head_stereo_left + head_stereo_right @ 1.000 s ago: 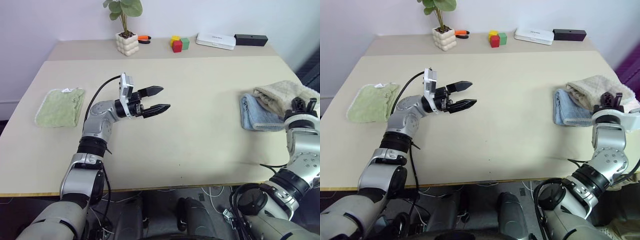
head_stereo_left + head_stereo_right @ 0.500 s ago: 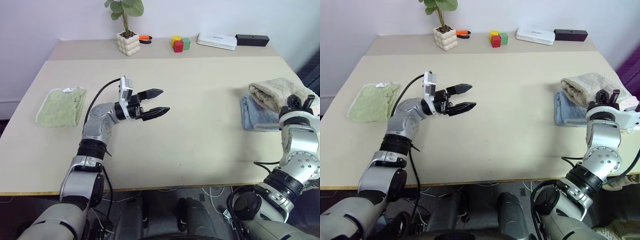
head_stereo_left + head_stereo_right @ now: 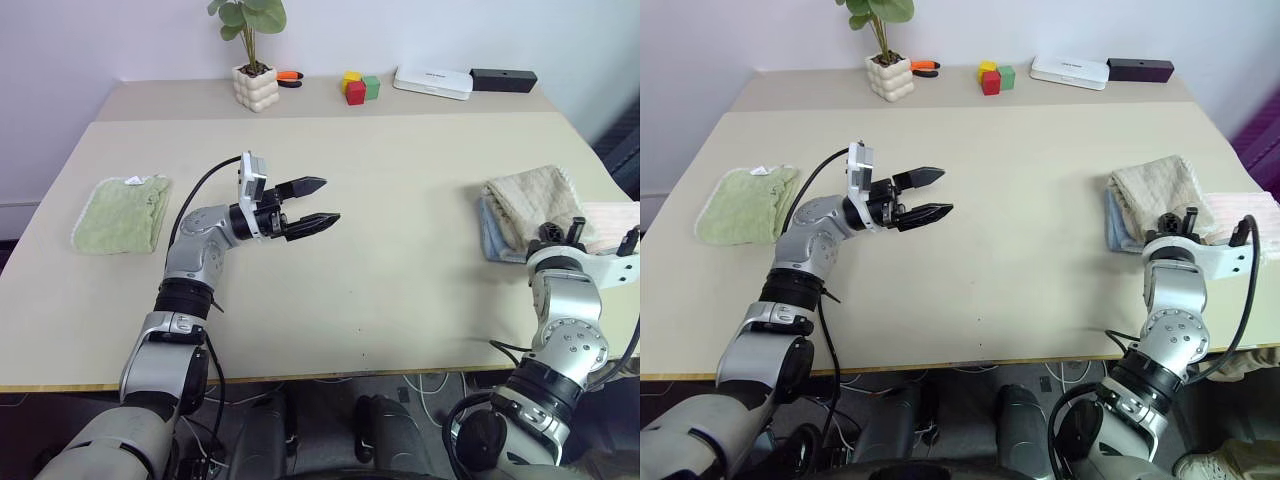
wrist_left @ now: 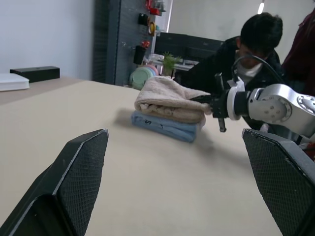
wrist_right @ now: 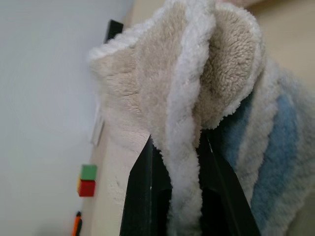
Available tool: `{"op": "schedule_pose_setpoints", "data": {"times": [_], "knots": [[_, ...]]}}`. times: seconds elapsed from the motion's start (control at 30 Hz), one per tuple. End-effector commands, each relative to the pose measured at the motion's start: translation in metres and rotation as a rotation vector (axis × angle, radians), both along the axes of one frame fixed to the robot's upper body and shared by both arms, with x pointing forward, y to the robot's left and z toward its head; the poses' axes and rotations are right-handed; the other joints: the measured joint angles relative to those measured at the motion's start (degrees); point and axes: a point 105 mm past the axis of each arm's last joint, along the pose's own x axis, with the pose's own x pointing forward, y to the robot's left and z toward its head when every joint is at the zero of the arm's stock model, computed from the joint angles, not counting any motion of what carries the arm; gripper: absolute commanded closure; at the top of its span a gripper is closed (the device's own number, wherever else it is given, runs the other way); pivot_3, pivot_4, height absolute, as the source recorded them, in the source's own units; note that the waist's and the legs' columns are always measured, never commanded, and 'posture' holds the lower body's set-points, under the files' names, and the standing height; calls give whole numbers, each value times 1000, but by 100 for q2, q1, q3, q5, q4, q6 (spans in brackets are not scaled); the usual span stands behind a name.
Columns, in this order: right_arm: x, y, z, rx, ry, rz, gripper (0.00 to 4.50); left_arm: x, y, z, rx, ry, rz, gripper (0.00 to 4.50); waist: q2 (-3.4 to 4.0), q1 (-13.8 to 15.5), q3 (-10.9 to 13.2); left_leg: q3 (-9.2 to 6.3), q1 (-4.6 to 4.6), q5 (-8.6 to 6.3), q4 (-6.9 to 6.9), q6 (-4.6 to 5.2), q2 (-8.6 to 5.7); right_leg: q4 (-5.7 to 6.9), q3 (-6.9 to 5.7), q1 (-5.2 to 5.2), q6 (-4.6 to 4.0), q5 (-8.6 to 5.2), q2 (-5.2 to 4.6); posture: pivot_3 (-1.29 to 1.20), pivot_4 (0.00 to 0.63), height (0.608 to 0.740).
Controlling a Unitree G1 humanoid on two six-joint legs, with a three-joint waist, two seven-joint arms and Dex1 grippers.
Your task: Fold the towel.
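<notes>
No text or label (on anything in view) can be read, except a letter "S" on the blue towel.

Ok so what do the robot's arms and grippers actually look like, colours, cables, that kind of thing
Both arms are built of rounded silver-grey metal segments joined by black rings. The left gripper has two black, tapered fingers with a fine textured inner face, and a small white camera block behind them with a black cable looping back along the arm. The right gripper has the same black fingers, a white bracket at the wrist and a black cable.
</notes>
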Motion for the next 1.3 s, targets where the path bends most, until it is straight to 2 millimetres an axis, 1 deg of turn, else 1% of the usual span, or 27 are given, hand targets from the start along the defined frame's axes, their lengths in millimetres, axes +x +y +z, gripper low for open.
{"op": "schedule_pose_setpoints", "data": {"times": [0.03, 0.13, 0.17, 0.23, 0.33, 0.43, 0.47, 0.57, 0.7, 0.87, 0.93, 0.97, 1.0, 1.03, 1.07, 1.13, 1.23, 1.27, 1.3], "knots": [[1, 1, 14, -108, 7, 26, 4438, -2, 0, 10, -11, -47, 3, 0, 0, -1, 0, 0, 0, 0, 0, 0, 0, 0, 0, 0, 0, 0, 0, 0, 150, 740], [0, -4, 16, -150, 24, 14, 4438, -2, -2, 10, -14, -46, 1, 0, 0, 0, 0, -1, 0, 0, 0, 0, 0, 0, 0, 0, 0, 0, 0, 0, 150, 740], [0, -7, 17, -169, 34, 2, 4111, -2, -2, 10, -16, -43, -1, 0, 0, 2, 0, -1, 0, 0, 0, 0, 0, 0, 0, 0, 0, 0, 0, 0, 150, 740], [0, -8, 18, -180, 34, 6, 3429, -2, -2, 10, -17, -43, 3, 0, 0, 2, 0, -1, 0, 0, 0, 0, 0, 0, 0, 0, 0, 0, 0, 0, 150, 740], [-1, -11, 19, -219, 61, -2, 1903, -3, -2, 9, -18, -41, 4, 0, 0, 3, 0, 0, 0, 0, 0, 0, 0, 0, 0, 0, 0, 0, 0, 0, 150, 740], [-6, -16, 19, -319, 131, -14, 412, -3, -3, 9, -22, -39, 7, 0, 0, 11, 0, 0, 0, 0, 0, 0, -1, 0, 0, 0, 0, 0, 0, 0, 150, 740], [-8, -19, 19, -353, 160, -20, 44, -3, -3, 8, -25, -37, 7, 0, 0, 13, 0, 0, 0, 0, 0, 0, -1, 0, 0, 0, 0, 0, 0, 0, 150, 740], [-9, -19, 24, -412, 178, -22, 44, -3, -4, 6, -27, -35, 11, 0, 0, 11, 0, -1, 0, 0, 0, 0, -1, -1, 0, 1, 0, 0, -1, 0, 150, 740], [-13, -20, 28, -441, 198, -57, 44, -4, -7, 5, -39, -27, 11, 0, 0, 9, 0, -1, 0, 0, 0, 0, -1, -1, 0, 0, 0, 0, 0, 0, 150, 740], [-19, -27, 35, -516, 237, -96, 44, -4, -10, 3, -47, -24, 9, 0, 0, 13, 0, -1, 0, 0, 1, 0, -1, -1, 0, 0, 0, 0, -1, 0, 150, 740], [-24, -30, 37, -556, 271, -120, 44, -4, -10, 4, -51, -24, 10, 0, -1, 17, 0, -1, -1, 0, 1, 1, -1, -1, 0, 0, 0, 0, -1, 0, 150, 740], [-29, -34, 38, -585, 296, -145, 44, -4, -10, 4, -52, -25, 10, 0, 0, 18, 0, -1, -1, 0, 1, 1, -1, -1, 0, 0, 0, 0, 0, 0, 150, 740], [-39, -40, 41, -631, 335, -200, 44, -4, -10, 4, -53, -28, 11, 0, 0, 20, 0, -1, -1, 0, 1, 1, -1, -1, 0, 0, 0, 0, -1, 0, 150, 740], [-48, -47, 47, -692, 369, -251, 44, -4, -9, 4, -53, -30, 14, 0, 0, 30, 0, -2, -1, 0, 1, 0, -1, -1, 0, 0, 0, 0, -1, 0, 150, 740], [-54, -53, 57, -789, 411, -290, 44, -3, -8, 3, -51, -32, 18, 0, 0, 34, 0, -1, -2, 0, 1, 1, -1, -2, 0, 0, 0, 0, -1, 0, 150, 740], [-60, -60, 74, -929, 466, -346, 44, -2, -5, 3, -48, -29, 26, 0, 1, 26, 0, 0, -2, -2, 3, 3, -4, -2, 1, 0, 0, 0, -5, 0, 150, 740], [-61, -67, 85, -994, 500, -382, 44, 0, -3, 3, -43, -32, 34, 0, -4, 3, -3, -2, 2, -3, 6, 4, -3, -4, 6, 1, 0, -1, -4, 0, 150, 740], [-58, -65, 94, -1055, 479, -384, 44, 1, -2, 3, -41, -34, 38, 0, -4, -3, -4, -4, 3, -3, 5, 4, 1, -4, 6, 1, 0, -1, 1, 0, 150, 740], [-52, -57, 106, -1129, 429, -366, 44, 1, -2, 3, -38, -38, 44, 0, -3, -6, -4, -5, 3, -3, 5, 4, 2, -4, 6, 1, -1, -1, 3, 0, 150, 740]]}}
